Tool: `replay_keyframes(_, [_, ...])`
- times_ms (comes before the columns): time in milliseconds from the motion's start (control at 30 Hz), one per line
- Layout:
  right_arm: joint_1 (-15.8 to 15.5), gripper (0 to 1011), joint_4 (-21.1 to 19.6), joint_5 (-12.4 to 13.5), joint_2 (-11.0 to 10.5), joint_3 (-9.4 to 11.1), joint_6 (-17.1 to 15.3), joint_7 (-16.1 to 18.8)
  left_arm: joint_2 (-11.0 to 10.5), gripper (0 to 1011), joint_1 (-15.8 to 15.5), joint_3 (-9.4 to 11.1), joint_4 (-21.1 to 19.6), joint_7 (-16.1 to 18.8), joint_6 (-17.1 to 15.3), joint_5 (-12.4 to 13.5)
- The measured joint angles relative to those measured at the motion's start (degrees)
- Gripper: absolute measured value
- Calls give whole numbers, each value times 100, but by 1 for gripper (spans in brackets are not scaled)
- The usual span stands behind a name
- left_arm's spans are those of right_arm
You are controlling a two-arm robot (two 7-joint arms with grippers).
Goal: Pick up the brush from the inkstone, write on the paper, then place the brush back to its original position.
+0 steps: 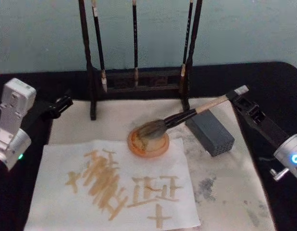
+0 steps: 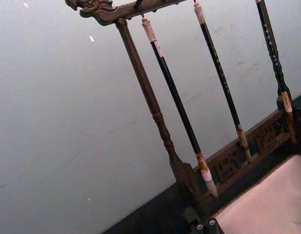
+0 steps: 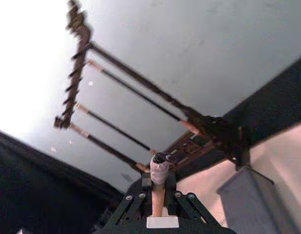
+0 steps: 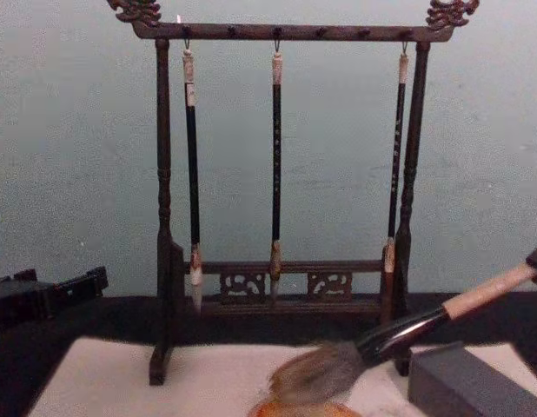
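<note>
Black desk, covered in front by a stained beige felt mat, which protects the surface from ink.

Large off-white rectangular paper sheet, lying flat on the mat at the near left. It bears tan brush-written characters, but the writing step is probably still to come.

Dark wooden brush rack, upright at the mat's far edge. Three slim dark-handled brushes hang from it, tips down, well clear of the work.

Grey rectangular block, on the mat just right of the dish.

Round orange inkstone dish, just beyond the paper's far edge and within easy reach of it.

Large calligraphy brush with bushy grey-brown bristles, black ferrule and pale beige handle. The bristles lie on the dish and the handle slants up and to the right over the block. This suggests it is being picked up.

Right gripper, clamped on the handle near its white end cap, a far-end hold that keeps it clear of the wet bristles.

Left gripper, parked at the mat's far left corner, idle.
</note>
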State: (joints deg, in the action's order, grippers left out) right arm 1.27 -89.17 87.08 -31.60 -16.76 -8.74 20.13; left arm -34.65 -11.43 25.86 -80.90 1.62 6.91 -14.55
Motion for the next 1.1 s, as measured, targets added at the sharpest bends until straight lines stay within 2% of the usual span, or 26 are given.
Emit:
replay_keyframes(233, [-95,166,-653,-595,-432,-213,202,-284,0,1002,0,0,0,0,0,0])
replay_keyframes(333, [-89,166,-997,-985,-693,-348,284,-424,0,1002,0,0,0,0,0,0])
replay_keyframes(433, [-71,166,-1197,-1218,-838,-429,318,-502,0,1002,0,0,0,0,0,0])
replay_keyframes(533, [-38,166,-1515,-1590,-1034,-532,330,-609,0,1002,0,0,0,0,0,0])
replay_keyframes(633, [-22,166,-1699,-1823,-1126,-593,311,-682,0,1000,0,0,0,0,0,0])
replay_keyframes(733, [-2,166,-1973,-2206,-1217,-687,258,-756,0,1002,0,0,0,0,0,1])
replay_keyframes(767, [-2,166,-1973,-2206,-1217,-687,258,-756,0,1002,0,0,0,0,0,1])
replay_keyframes(867, [42,166,-2202,-2635,-1260,-796,219,-845,0,1002,0,0,0,0,0,0])
replay_keyframes(933, [66,166,-2273,-2804,-1268,-847,201,-877,0,1002,0,0,0,0,0,0])
replay_keyframes(1033, [151,166,-2426,-3209,-1284,-978,119,-933,0,1002,0,0,0,0,0,0])
replay_keyframes(1100, [181,166,-2477,-3347,-1286,-1025,89,-942,0,1002,0,0,0,0,0,0])
